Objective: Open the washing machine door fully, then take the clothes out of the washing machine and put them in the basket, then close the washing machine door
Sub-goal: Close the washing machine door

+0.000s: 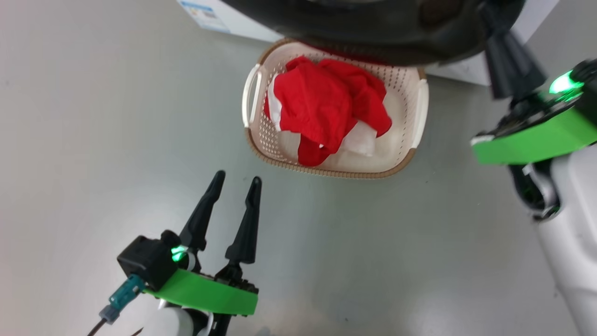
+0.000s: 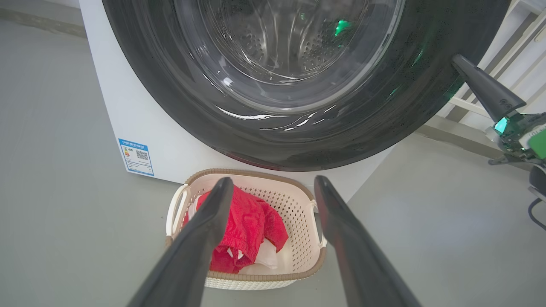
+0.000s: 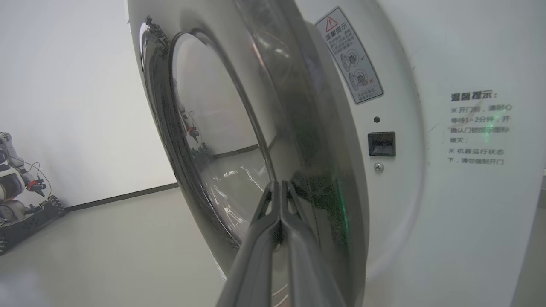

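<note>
Grey floor (image 1: 93, 140) was laid before the washing machine (image 2: 140, 128). The basket (image 1: 326, 171) was placed just beneath the door (image 2: 298, 140), presumably so garments could be dropped straight in; the red clothes (image 1: 326, 107) were contained in it. The left gripper (image 1: 237, 178) was held wide open and empty, near the basket. The right gripper (image 3: 279, 187) was closed on nothing, its tips set against the door's black rim, evidently so the door could be pushed shut.

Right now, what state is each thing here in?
Door, ajar, almost shut.
Basket, upright on floor, part full.
Clothes, heaped in it.
Left gripper, open, empty.
Right gripper, shut, tips at door's rim.
</note>
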`<state>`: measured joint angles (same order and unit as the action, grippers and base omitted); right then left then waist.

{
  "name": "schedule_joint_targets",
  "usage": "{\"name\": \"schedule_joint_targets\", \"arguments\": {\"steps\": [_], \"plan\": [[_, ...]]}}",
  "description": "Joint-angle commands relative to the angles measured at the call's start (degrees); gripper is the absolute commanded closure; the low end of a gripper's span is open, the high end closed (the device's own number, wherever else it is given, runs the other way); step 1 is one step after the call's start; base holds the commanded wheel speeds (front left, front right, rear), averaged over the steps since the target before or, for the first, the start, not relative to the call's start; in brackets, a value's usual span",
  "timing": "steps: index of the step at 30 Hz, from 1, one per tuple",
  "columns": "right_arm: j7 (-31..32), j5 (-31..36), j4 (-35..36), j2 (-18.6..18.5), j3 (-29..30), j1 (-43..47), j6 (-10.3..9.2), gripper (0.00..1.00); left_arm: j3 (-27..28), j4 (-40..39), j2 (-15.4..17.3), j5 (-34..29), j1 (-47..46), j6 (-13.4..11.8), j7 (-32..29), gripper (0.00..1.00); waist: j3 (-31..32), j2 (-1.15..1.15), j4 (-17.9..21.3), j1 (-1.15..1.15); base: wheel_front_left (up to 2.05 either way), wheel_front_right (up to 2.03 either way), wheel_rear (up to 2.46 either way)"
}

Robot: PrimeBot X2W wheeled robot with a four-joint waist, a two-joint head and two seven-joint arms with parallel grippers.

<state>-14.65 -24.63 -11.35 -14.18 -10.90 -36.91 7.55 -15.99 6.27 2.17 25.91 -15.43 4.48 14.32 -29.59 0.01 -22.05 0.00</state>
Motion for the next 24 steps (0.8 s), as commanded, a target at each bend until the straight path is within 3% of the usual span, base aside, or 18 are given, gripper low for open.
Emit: {"name": "schedule_joint_targets", "arguments": {"steps": [1, 12, 24], "plan": [[-0.3, -0.2, 1.5, 0.3, 0.1, -0.9, -0.06, 1.0, 1.4, -1.7, 0.7, 0.3, -0.8, -0.6, 0.7, 0.0, -1.6, -0.01, -1.1, 0.0, 0.0, 0.0, 0.0], [-0.3, -0.1, 1.6, -2.4, 4.4, -8.5, -0.06, 1.0, -1.4, -4.1, 0.7, 2.7, -3.3, -1.6, 0.7, 0.0, -6.3, -0.01, -4.0, 0.0, 0.0, 0.0, 0.0], [-0.3, 0.1, 1.7, -1.3, 8.4, -13.2, -0.06, 1.0, -1.8, -5.0, 0.7, 3.4, -4.7, -2.0, 0.7, 0.0, -8.1, -0.01, -4.6, 0.0, 0.0, 0.0, 0.0]]}}
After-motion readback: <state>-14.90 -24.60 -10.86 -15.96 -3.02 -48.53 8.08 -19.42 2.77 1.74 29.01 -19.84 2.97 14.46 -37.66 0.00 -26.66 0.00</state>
